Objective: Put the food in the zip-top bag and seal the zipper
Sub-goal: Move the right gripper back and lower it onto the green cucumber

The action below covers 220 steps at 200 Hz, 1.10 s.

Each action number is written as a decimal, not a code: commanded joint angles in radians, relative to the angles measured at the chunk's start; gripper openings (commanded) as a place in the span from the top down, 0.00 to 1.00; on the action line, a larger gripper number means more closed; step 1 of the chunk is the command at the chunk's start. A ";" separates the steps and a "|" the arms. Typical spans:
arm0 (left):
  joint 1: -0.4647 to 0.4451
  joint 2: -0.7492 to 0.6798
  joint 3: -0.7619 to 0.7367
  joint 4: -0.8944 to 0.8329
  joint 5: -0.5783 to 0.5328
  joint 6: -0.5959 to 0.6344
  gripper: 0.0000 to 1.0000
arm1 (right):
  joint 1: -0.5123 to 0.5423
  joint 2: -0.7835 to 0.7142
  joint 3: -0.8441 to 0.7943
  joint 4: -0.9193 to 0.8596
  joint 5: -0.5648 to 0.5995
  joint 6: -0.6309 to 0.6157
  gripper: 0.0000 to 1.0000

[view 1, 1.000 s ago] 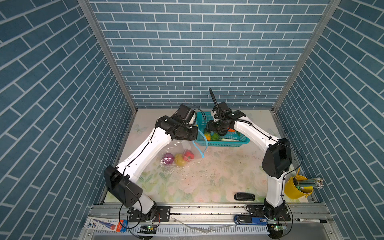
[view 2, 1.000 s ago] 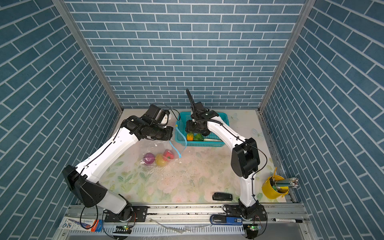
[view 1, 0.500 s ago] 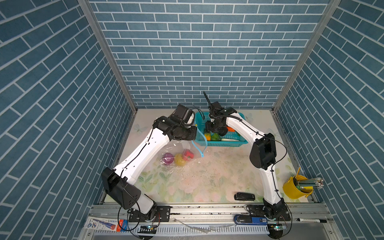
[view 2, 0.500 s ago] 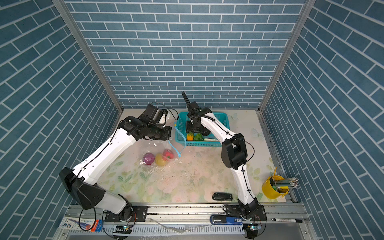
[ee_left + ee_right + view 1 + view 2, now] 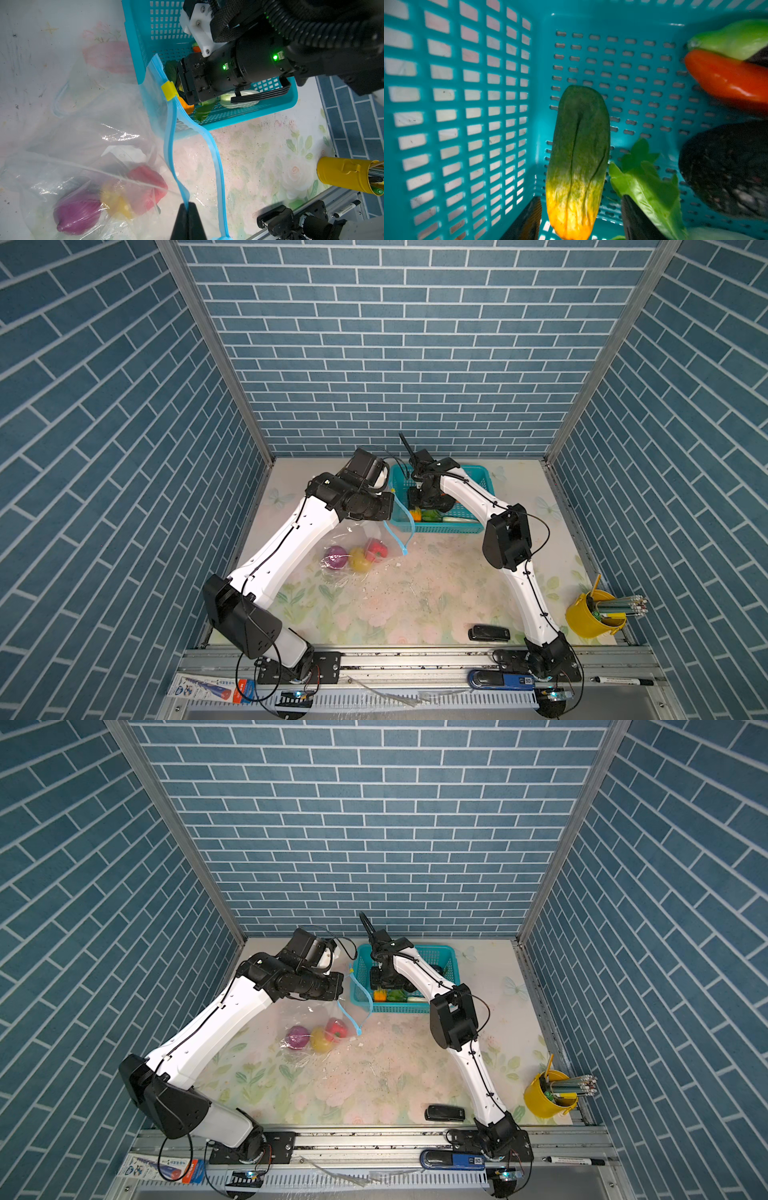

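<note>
- Left gripper (image 5: 188,216): jaws pinched the zipper (image 5: 169,135) of the zip-top bag (image 5: 93,128), which lay beside the basket (image 5: 259,110).
- Right gripper (image 5: 581,224): jaws stood spread astride the green-and-yellow vegetable (image 5: 579,135) inside the basket.
- Three pieces of food (image 5: 76,212) sat in the bag.

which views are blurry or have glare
Right wrist view: soft throughout, the red-orange vegetable and dark eggplant most smeared. Left wrist view: white glare streaks on the zip-top bag, which hazes the purple onion; the zipper is crisp. Both top views: sharp, evenly lit.
</note>
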 commanded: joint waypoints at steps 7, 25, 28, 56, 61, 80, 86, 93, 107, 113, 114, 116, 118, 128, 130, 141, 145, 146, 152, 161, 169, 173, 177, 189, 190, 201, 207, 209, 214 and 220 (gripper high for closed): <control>0.007 -0.016 -0.006 0.004 0.005 0.012 1.00 | 0.005 0.035 0.053 -0.033 -0.001 -0.016 0.37; 0.007 -0.015 -0.006 0.005 0.009 0.011 1.00 | 0.008 0.044 0.054 -0.033 -0.006 -0.013 0.37; 0.007 -0.015 -0.006 0.005 0.009 0.010 1.00 | 0.010 0.046 0.054 -0.033 -0.006 -0.013 0.37; 0.007 -0.015 -0.006 0.007 0.009 0.010 1.00 | 0.013 0.064 0.053 -0.030 -0.006 -0.011 0.37; 0.007 -0.015 -0.007 0.007 0.009 0.010 1.00 | 0.012 0.067 0.053 -0.030 -0.006 -0.010 0.37; 0.007 -0.015 -0.007 0.007 0.009 0.011 1.00 | 0.013 0.077 0.054 -0.027 -0.036 -0.009 0.37; 0.007 -0.015 -0.007 0.006 0.009 0.010 1.00 | 0.014 0.078 0.053 -0.028 -0.039 -0.008 0.38; 0.007 -0.017 -0.007 0.006 0.007 0.010 1.00 | 0.014 0.082 0.053 -0.028 -0.042 -0.006 0.38; 0.008 -0.017 -0.009 0.004 0.008 0.011 1.00 | 0.014 0.088 0.054 -0.027 -0.051 -0.003 0.39; 0.008 -0.018 -0.009 0.005 0.008 0.010 1.00 | 0.014 0.091 0.053 -0.027 -0.055 -0.001 0.40; 0.008 -0.017 -0.009 0.004 0.008 0.010 1.00 | 0.014 0.091 0.053 -0.026 -0.056 -0.001 0.40; 0.009 -0.017 -0.010 0.005 0.007 0.010 1.00 | 0.014 0.091 0.053 -0.026 -0.057 0.000 0.40; 0.008 -0.017 -0.009 0.005 0.007 0.010 1.00 | 0.014 0.091 0.053 -0.026 -0.058 0.000 0.39; 0.008 -0.017 -0.010 0.005 0.006 0.010 1.00 | 0.015 0.095 0.053 -0.027 -0.065 0.006 0.40; 0.007 -0.018 -0.009 0.005 0.007 0.010 1.00 | 0.015 0.096 0.053 -0.027 -0.066 0.006 0.41; 0.009 -0.017 -0.010 0.006 0.006 0.010 1.00 | 0.014 0.097 0.053 -0.026 -0.073 0.011 0.43; 0.009 -0.018 -0.010 0.007 0.006 0.010 1.00 | 0.015 0.097 0.054 -0.028 -0.074 0.013 0.43; 0.009 -0.017 -0.010 0.007 0.006 0.010 1.00 | 0.014 0.097 0.054 -0.028 -0.074 0.013 0.44; 0.008 -0.018 -0.010 0.006 0.007 0.011 1.00 | 0.014 0.097 0.053 -0.029 -0.076 0.014 0.45; 0.009 -0.017 -0.010 0.008 0.008 0.011 1.00 | 0.014 0.095 0.053 -0.032 -0.079 0.014 0.46; 0.009 -0.015 -0.010 0.007 0.008 0.010 1.00 | 0.013 0.088 0.053 -0.036 -0.080 0.014 0.47; 0.009 -0.014 -0.009 0.007 0.007 0.010 1.00 | 0.013 0.085 0.051 -0.037 -0.080 0.014 0.48; 0.008 -0.013 -0.007 0.005 0.008 0.010 1.00 | 0.013 0.080 0.049 -0.037 -0.081 0.014 0.49; 0.010 -0.009 -0.003 0.005 0.009 0.006 1.00 | 0.010 0.065 0.039 -0.035 -0.084 0.019 0.50; 0.010 -0.009 -0.002 0.005 0.009 0.006 1.00 | 0.010 0.065 0.039 -0.034 -0.085 0.020 0.50; 0.010 -0.005 0.001 0.008 0.016 0.001 1.00 | 0.007 0.044 0.025 -0.023 -0.094 0.029 0.51; 0.010 -0.002 0.006 0.008 0.020 -0.002 1.00 | 0.005 0.036 0.018 -0.017 -0.100 0.033 0.52; 0.010 -0.001 0.007 0.008 0.022 -0.004 1.00 | 0.005 0.034 0.016 -0.015 -0.101 0.035 0.52; 0.010 0.002 0.009 0.009 0.025 -0.007 1.00 | 0.004 0.027 0.015 -0.012 -0.105 0.037 0.53; 0.010 0.006 0.014 0.011 0.029 -0.010 1.00 | 0.003 0.020 0.013 -0.012 -0.108 0.039 0.53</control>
